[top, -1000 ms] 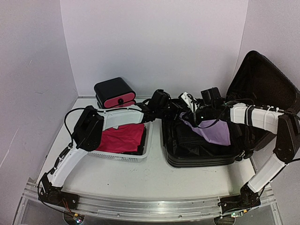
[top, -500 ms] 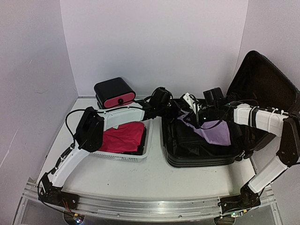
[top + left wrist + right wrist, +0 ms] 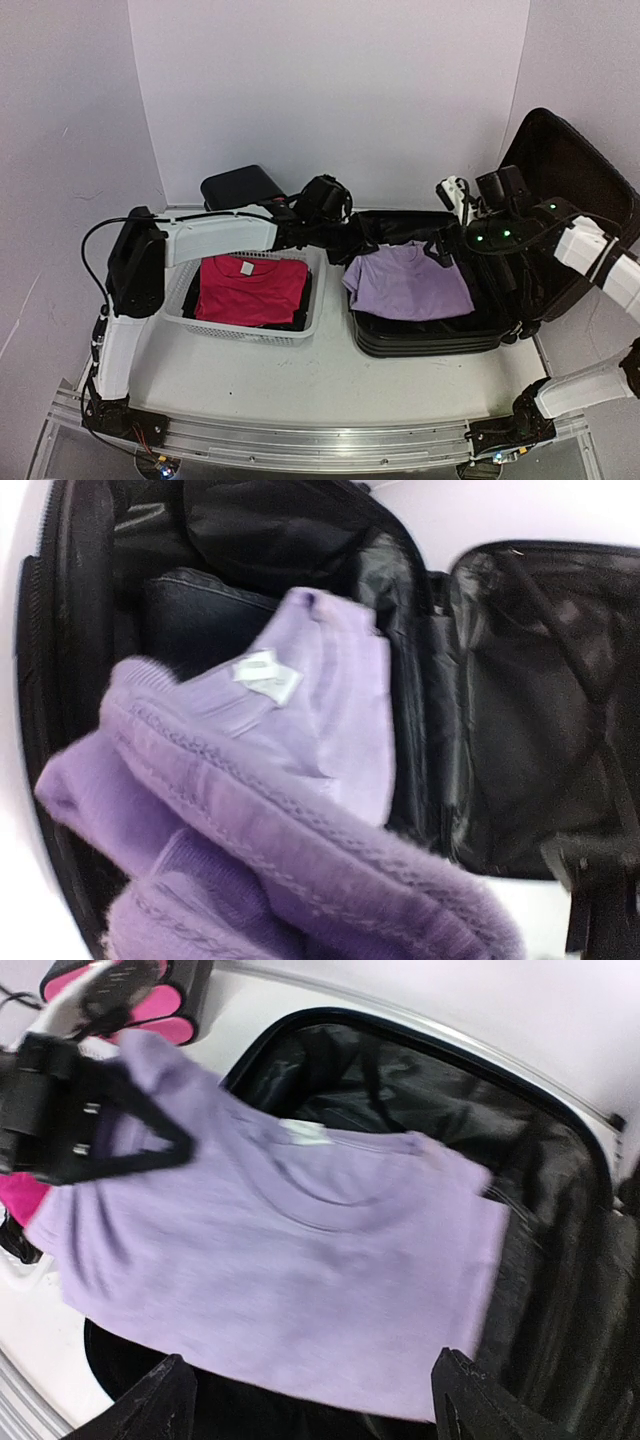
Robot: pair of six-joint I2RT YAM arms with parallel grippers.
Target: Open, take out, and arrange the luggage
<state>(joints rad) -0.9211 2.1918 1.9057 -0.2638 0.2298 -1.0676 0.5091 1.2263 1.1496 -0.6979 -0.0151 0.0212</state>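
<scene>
Clearly, only the left gripper (image 3: pixel 350 240) holds the purple shirt (image 3: pixel 410 285) over the open luggage (image 3: pixel 420 338) on the right. The right gripper (image 3: pixel 312 1390) gapes wide, so the shirt may sag and snag its rim.

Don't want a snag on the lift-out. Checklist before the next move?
1. Luggage open: ok, lid up at the right.
2. Left claw on shirt: ok, closed on a shoulder edge.
3. Right claw holding shirt: not ok, it is open wide.
4. Shirt out of luggage: not ok, spread over the open half.
5. Luggage emptied: not ok, dark garment under the shirt.
6. Basket room: cannot tell, red garment covers its top.
</scene>
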